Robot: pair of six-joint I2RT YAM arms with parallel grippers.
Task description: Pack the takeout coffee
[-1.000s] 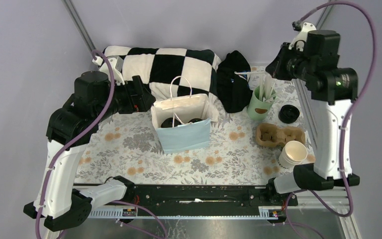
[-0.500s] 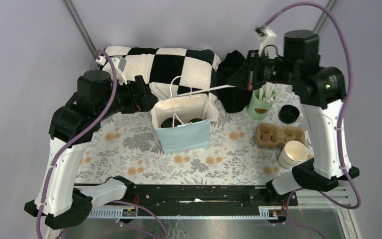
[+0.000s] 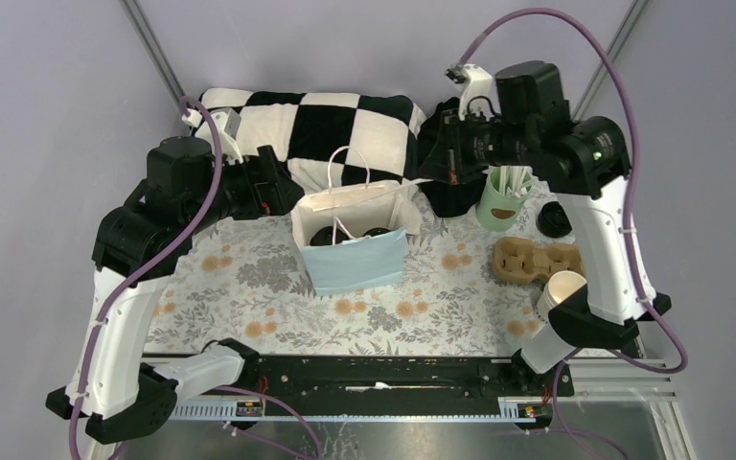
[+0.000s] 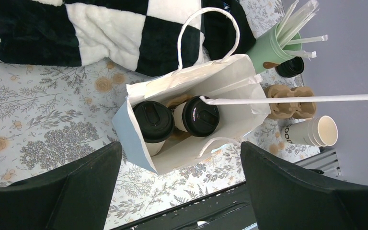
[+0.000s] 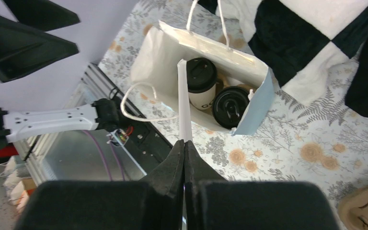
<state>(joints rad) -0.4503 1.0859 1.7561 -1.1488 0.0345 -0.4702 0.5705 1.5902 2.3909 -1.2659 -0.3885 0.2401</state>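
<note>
**Scene layout.** A paper carrier bag with a light-blue front wall, white interior and white cord handles stands upright at the centre of the floral-print tablecloth. A black-and-white chequered cushion lies behind the bag.

**Task items.** 2 white paper coffee cups with round black plastic lids sit upright inside the bag, side by side and touching or nearly so: cup 1 and cup 2. Brown moulded material shows between them; what it is cannot be told.

**Left gripper.** The left gripper hangs to the left of the bag, above the tablecloth. Its jaws are spread wide and hold nothing. In the left wrist view, the bag's opening appears between the 2 fingers.

**Right gripper.** The right gripper is to the right of the bag and behind it, with its jaws closed tight on 1 long, thin white stick. The stick extends from the jaws across the bag's opening, and its free end is near the cups. Whether that end is below the bag's rim cannot be determined.

**Other items, right side of table.**
- Mint-green cup of white sticks, upright.
- Loose round black lid, just beside the green cup.
- Brown moulded-pulp cup carrier, in front of both.
- Stack of unlidded white paper cups, near the carrier's front edge.
</note>
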